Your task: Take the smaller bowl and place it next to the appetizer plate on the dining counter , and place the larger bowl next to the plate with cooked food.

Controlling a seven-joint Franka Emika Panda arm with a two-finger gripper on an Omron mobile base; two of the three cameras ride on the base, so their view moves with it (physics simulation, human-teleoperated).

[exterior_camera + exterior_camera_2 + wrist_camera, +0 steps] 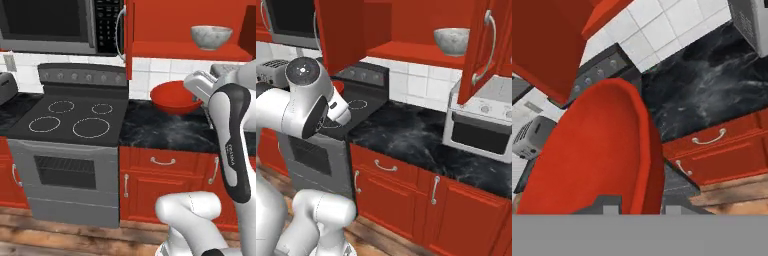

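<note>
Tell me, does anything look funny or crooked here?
The red bowl hangs tilted above the black counter, pinched at its rim by the gripper. The upper cabinet doors stand open, with the marbled bowl inside.

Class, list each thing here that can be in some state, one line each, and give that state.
Red bowl: off the shelf, gripped by its rim.
Gripper: shut on the red bowl.
Marbled bowl: upright on the cabinet shelf.
Cabinet door: open.
Oven door: closed.
Drawer: closed.
</note>
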